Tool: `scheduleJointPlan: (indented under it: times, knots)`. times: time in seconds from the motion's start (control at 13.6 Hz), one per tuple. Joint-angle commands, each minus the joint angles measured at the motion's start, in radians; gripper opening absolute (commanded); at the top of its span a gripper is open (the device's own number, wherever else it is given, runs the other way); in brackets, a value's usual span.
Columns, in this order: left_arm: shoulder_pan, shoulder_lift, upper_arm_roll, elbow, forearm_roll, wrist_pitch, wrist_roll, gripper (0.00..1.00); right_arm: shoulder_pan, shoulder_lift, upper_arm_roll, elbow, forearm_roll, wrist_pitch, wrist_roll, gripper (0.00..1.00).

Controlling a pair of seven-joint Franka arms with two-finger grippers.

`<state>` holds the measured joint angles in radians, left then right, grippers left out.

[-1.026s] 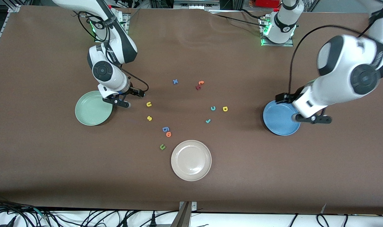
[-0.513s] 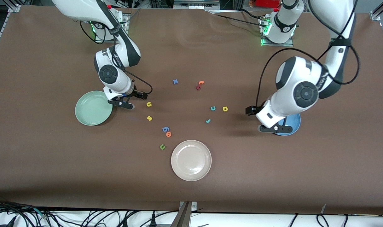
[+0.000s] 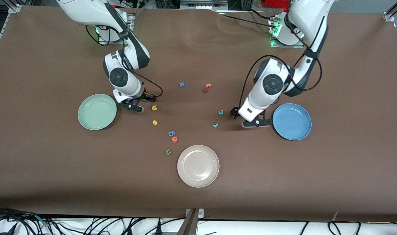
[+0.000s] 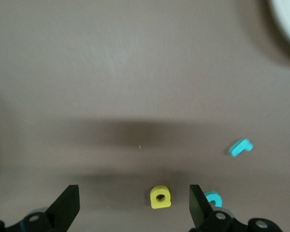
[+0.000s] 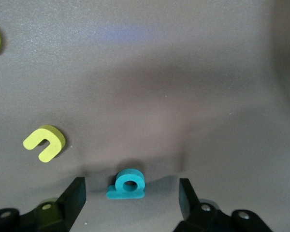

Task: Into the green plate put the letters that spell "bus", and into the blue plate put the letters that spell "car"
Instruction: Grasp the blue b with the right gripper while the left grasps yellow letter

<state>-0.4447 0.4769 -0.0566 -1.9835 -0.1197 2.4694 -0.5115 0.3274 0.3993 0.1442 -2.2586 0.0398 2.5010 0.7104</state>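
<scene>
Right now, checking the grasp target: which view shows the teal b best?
The right wrist view: the teal b lies framed between the right gripper's open fingers. In the front view the right arm hides it; the left wrist view does not show it.

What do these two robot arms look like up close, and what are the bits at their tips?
Both arms are glossy white with rounded dark grey joint caps and black bands. A loose black cable loops along each forearm, and green lights glow at their bases. Each tip carries a small black two-fingered end effector: the left end effector and the right end effector. In the wrist views its fingers look like flat black wedges.
</scene>
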Motion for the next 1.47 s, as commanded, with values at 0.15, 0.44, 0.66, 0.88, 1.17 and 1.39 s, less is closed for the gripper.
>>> scheduleJointPlan:
  times: [0.15,0.44,0.66,0.88,1.17,1.39]
  knots:
    - [-0.049,0.075,0.009,0.003,0.08,0.056,-0.105,1.0,-0.005,-0.01,0.009,-0.019,0.015,0.018,0.009,0.65]
    - [-0.054,0.095,0.009,0.011,0.084,0.054,-0.127,0.95,-0.005,-0.014,0.011,-0.03,0.015,0.019,0.009,0.62]
    - [-0.069,0.103,0.008,0.011,0.084,0.054,-0.142,0.79,-0.005,-0.013,0.011,-0.03,0.015,0.019,0.009,0.45]
    - [-0.074,0.112,0.008,0.012,0.084,0.053,-0.147,0.61,-0.005,-0.013,0.011,-0.03,0.015,0.019,0.009,0.31]
    - [-0.088,0.112,0.008,0.022,0.084,0.051,-0.18,0.46,-0.005,-0.016,0.009,-0.03,0.015,0.009,0.009,0.15]
    - [-0.095,0.121,0.008,0.029,0.084,0.051,-0.196,0.38,-0.005,-0.036,0.009,-0.016,0.015,-0.051,0.011,0.15]
